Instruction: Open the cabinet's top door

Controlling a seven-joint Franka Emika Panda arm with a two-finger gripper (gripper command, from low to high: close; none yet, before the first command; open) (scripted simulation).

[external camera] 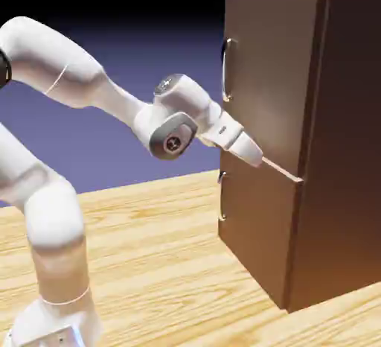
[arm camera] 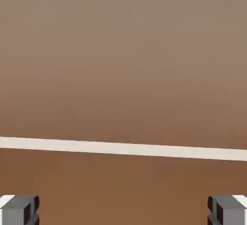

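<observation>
The dark brown cabinet (external camera: pixel 335 152) stands at the exterior view's right. Its top door (external camera: pixel 279 77) lies flat against the front, with a curved silver handle (external camera: pixel 225 70) near its left edge. My gripper (external camera: pixel 257 157) is close to the front at the pale seam (external camera: pixel 283 171) under the top door, well below that handle. In the hand view brown wood (arm camera: pixel 123 64) fills the picture and the seam (arm camera: pixel 123 147) runs across it. The two grey fingertips (arm camera: pixel 19 209) sit far apart at the bottom corners, so the gripper (arm camera: pixel 123 212) is open with nothing between them.
Below the seam is the shorter lower door (external camera: pixel 260 226) with a small handle (external camera: pixel 222 196). The cabinet stands on a light wooden table (external camera: pixel 164 263). My white arm (external camera: pixel 59 211) rises at the lower left.
</observation>
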